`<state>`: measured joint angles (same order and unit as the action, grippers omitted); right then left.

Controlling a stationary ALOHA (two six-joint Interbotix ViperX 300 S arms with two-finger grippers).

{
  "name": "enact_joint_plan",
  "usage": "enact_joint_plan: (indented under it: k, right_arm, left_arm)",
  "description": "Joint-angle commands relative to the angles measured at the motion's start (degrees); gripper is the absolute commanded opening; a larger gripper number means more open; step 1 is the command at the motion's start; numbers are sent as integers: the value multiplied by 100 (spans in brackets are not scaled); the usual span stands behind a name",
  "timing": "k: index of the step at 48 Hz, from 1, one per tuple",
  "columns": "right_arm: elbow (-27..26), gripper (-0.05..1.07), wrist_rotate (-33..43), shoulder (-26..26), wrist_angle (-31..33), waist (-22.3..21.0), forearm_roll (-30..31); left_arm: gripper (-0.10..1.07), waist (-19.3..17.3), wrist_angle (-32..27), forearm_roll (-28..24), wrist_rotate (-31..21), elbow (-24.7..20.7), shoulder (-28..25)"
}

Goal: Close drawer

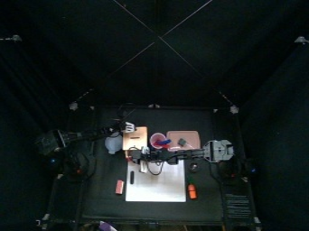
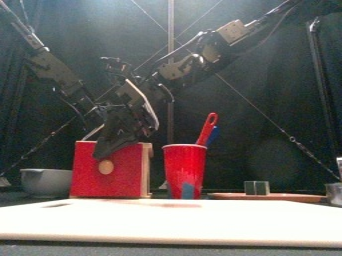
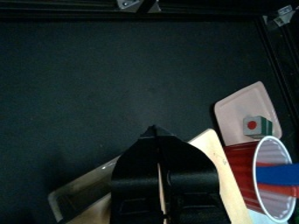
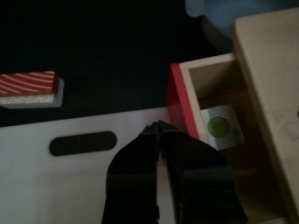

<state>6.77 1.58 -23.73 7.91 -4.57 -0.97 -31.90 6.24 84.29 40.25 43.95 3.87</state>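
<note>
The drawer (image 4: 208, 98) is a light-tan wooden box (image 1: 136, 135) with a red front (image 2: 110, 170). In the right wrist view it stands pulled open, with a small block with a green dot (image 4: 219, 123) inside. My right gripper (image 4: 156, 129) is shut and empty, its tips just off the drawer's red front panel (image 4: 184, 98), above the white sheet's edge. My left gripper (image 3: 156, 131) is shut and empty, over the box's pale top (image 3: 212, 150). In the front view both arms meet above the box.
A red cup (image 2: 185, 172) with a blue and a red item stands beside the box. A pink tray (image 3: 247, 103) holds a red-dotted block (image 3: 253, 125). The white sheet (image 4: 70, 175) lies in front. A red striped block (image 4: 30, 86) and a pale bowl (image 2: 46, 181) sit nearby.
</note>
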Motion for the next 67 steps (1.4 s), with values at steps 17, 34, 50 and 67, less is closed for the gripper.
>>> enact_joint_plan:
  k: [17, 34, 50, 67]
  right_arm:
    - [-686, 32, -18, -185, 97, -431, 132]
    - [-712, 32, -26, -105, 132, -439, 246]
    - [-141, 32, -18, 738, -35, 185, 299]
    - [1178, 32, -9, 1767, -747, 501, -35]
  left_arm:
    - [8, 0, -18, -18, 0, 0, 44]
    - [8, -9, 105, -176, 53, 9, 211]
    - [8, 18, 729, -1494, 26, 290, 1187]
    - [8, 765, 932, -1942, 44, 1116, 2338]
